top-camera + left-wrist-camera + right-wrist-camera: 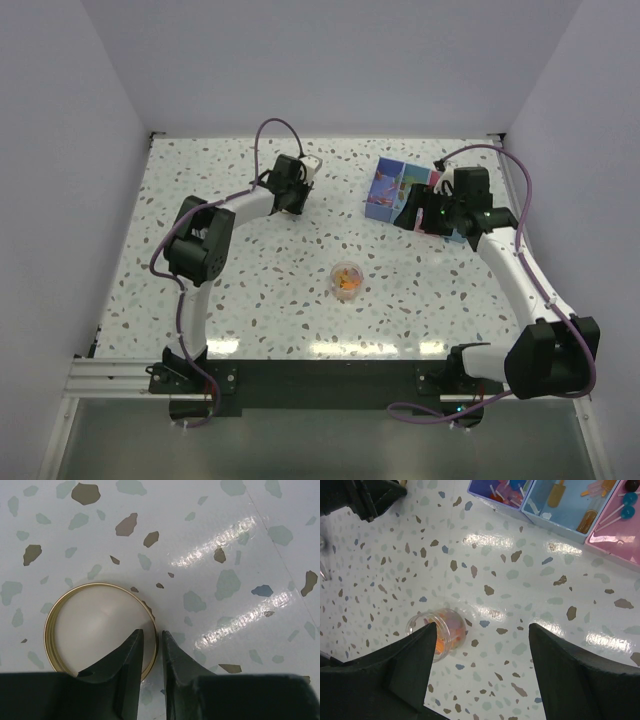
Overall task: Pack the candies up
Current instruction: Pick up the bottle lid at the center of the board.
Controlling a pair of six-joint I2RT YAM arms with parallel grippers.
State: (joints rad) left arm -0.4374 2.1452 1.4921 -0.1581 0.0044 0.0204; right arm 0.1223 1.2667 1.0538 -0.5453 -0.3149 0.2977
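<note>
The candies [346, 281], mostly orange, lie in a small clear jar [441, 630] with no lid on, standing mid-table. A round lid [97, 627] with a gold-tan rim lies open side up at the back left. My left gripper [152, 631] is down over it, one finger inside the rim and one outside. The jaws stand narrow, with a sliver of space still showing beside the rim. My right gripper [482, 626] hangs wide open above the table to the right of the jar, holding nothing. In the top view it [415, 215] covers part of the box.
A box [392, 188] with purple, blue and pink compartments stands at the back right. Its wall [560, 527] shows at the top of the right wrist view, with lollipop and ice-lolly pictures inside. The left arm's dark body [370, 497] shows top left there.
</note>
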